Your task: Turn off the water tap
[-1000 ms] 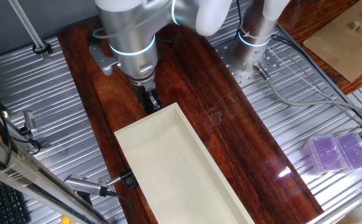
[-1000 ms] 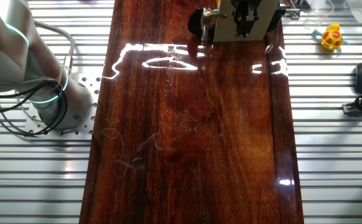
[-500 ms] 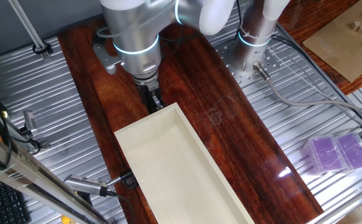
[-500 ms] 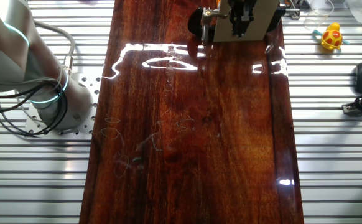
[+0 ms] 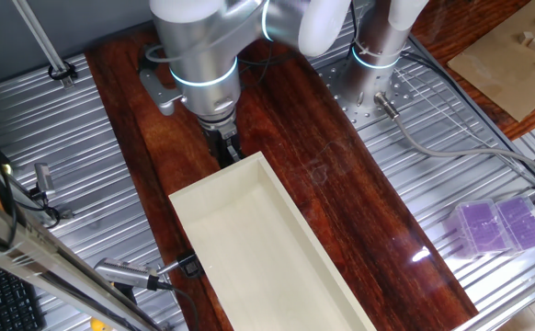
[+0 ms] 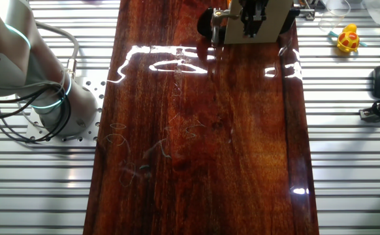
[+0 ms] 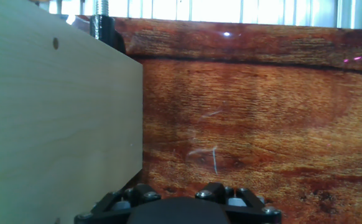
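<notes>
My gripper (image 5: 224,149) points down at the far end wall of a cream wooden box (image 5: 277,276), with its black fingers close together. In the hand view the gripper's own dark rounded body shows between the two fingers (image 7: 126,199) at the bottom edge. No tap is in sight under the hand. In the other fixed view the gripper (image 6: 252,16) stands over the box's end (image 6: 232,34) at the top of the board.
The dark red wooden board (image 5: 341,184) carries the box. A black clamp (image 7: 103,26) shows by the box's far corner. Another clamp (image 5: 187,267) grips the board's left edge. A purple box (image 5: 497,225) lies to the right, and a second arm's base (image 6: 53,104) stands beside the board.
The wrist has turned a little about its own axis, with the flange shifting to the right. The fingers have stayed at the same spot by the box's end wall.
</notes>
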### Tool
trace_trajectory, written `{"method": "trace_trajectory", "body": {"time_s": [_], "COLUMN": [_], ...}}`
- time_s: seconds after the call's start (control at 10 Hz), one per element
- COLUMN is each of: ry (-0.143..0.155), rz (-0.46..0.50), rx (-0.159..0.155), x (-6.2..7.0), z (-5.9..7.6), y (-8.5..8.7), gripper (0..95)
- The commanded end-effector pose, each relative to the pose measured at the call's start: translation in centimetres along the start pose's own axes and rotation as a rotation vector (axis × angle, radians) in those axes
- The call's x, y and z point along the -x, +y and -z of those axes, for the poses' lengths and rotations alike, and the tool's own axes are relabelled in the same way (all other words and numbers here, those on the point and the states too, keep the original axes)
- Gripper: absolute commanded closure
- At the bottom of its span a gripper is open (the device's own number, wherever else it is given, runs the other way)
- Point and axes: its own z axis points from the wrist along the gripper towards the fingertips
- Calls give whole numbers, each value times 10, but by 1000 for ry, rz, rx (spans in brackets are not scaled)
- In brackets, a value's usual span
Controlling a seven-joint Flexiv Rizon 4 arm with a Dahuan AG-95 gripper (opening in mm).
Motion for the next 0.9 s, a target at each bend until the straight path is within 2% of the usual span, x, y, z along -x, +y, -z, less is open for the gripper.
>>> {"method": "trace_trajectory", "body": {"time_s": [0.1,0.2,0.9], "ry": [7,6,6], "rz": [-30,-44,-44], "rx": [0,18,18], "x": [0,0,0], "z": [0,0,0], "y": [0,0,0], "gripper": [570,570,570]}}
